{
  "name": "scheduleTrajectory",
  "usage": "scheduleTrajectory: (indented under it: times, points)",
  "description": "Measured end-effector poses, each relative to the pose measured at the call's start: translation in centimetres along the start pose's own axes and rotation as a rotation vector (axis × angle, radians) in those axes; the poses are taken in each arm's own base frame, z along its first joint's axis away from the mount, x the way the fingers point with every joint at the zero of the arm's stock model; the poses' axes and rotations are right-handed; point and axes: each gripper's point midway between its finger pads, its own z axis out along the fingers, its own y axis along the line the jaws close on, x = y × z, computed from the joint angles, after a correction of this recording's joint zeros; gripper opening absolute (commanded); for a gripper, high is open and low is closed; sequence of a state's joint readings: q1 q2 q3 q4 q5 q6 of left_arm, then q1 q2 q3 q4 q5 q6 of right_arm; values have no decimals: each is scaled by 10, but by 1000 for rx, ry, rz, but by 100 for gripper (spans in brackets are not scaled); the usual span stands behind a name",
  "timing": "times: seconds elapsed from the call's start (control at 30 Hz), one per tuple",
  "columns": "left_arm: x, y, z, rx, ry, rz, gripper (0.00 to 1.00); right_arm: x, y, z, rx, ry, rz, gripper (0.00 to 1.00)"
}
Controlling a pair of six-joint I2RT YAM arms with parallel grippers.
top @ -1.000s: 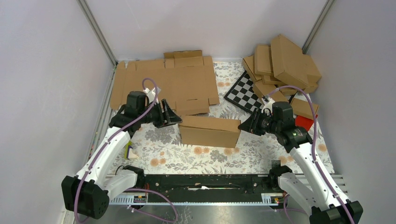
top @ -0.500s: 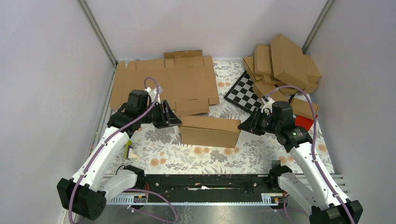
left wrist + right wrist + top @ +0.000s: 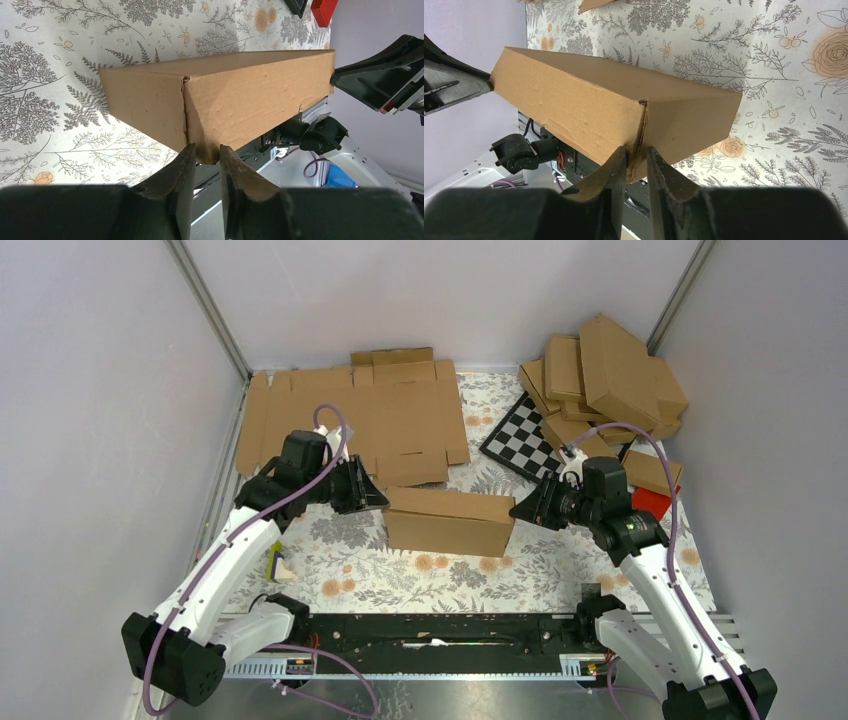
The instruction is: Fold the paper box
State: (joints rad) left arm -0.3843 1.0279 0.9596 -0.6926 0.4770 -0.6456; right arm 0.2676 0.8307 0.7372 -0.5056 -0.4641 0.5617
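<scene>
The left gripper [image 3: 204,154] has its black fingers nearly together, pinching a creased corner of the paper box [image 3: 250,90]. The box is plain brown corrugated card, long and shallow, stretching away from the tips. The right gripper [image 3: 636,155] pinches the opposite corner the same way. A flowered cloth [image 3: 45,65] lies beyond.

My top camera sits above and behind my arm bases and looks down and forward from far off, taking in the whole table [image 3: 450,575], both arms and the walls. My wrist cameras ride just behind my left gripper [image 3: 206,150] and my right gripper [image 3: 636,151], each looking out along its own jaws from very close at one end of the box [image 3: 450,522], the two facing each other. All three share the box, and each wrist view catches the other gripper past its far end.
</scene>
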Motion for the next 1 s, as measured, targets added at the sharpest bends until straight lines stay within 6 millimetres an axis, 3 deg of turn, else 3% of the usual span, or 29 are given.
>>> scheduleTrajectory:
  times: [0.17,0.43,0.63,0.8,1.0]
  points:
    - [-3,-1,-2,-10,-10,11,27,2,-2,-2,15,14,-11,39]
    - [-7,0,-3,-28,-20,27,28,3,-3,-9,46,38,-22,40]
    - [-9,3,-3,-42,-24,38,27,7,-3,-11,50,51,-23,47]
    - [-9,3,-3,-44,-22,37,27,12,-2,-13,45,70,-20,42]
    - [-9,4,-1,-45,-18,36,27,14,1,-16,30,81,-29,45]
